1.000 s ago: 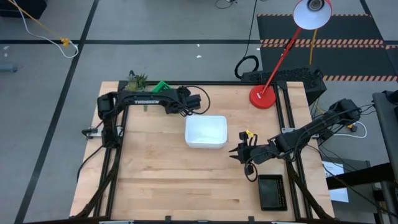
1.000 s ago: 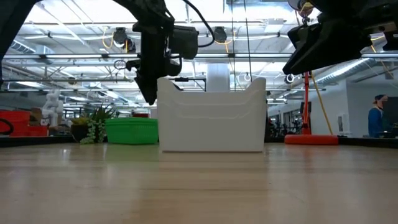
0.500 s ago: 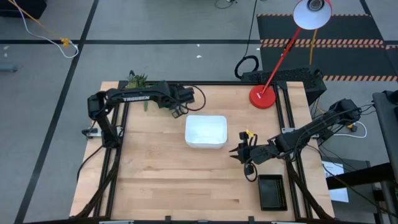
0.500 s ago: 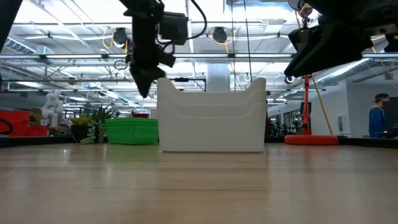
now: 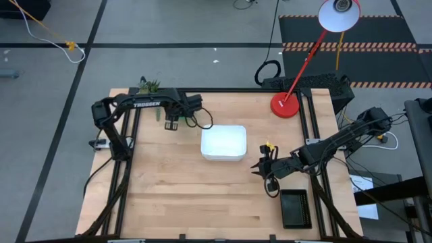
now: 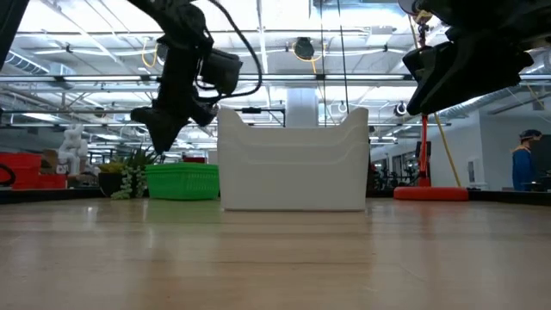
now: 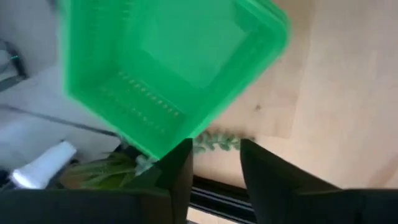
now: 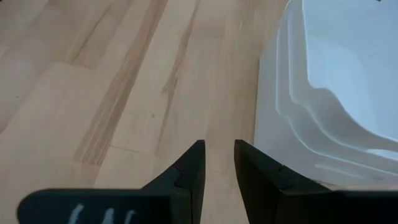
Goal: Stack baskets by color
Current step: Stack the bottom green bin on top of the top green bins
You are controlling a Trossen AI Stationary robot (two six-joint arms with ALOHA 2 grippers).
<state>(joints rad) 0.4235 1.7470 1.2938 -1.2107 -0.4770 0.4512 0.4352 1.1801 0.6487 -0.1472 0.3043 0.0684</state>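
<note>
A nested stack of white baskets (image 5: 223,143) stands on its bottom at the table's middle. A green basket (image 6: 182,181) sits flat on the table near the far left; my left arm hides most of it in the high view. My left gripper (image 5: 170,124) hovers open above the table, close to the green basket (image 7: 168,68), with nothing between its fingers. A black basket (image 5: 295,208) lies at the near right. My right gripper (image 5: 260,167) hangs open to the right of the white stack (image 8: 336,106), holding nothing.
A red round lamp base (image 5: 285,104) stands at the far right, its arm reaching up over the far edge. A small green leafy toy (image 5: 148,86) sits at the far left corner. Dark frame rails (image 5: 312,128) run along the table's sides. Bare wood lies in front of the white stack.
My left gripper has swung from the white stack's far left corner toward the table's left edge, over to the green basket, rolling about its own axis as it went. The baskets have stayed in place.
</note>
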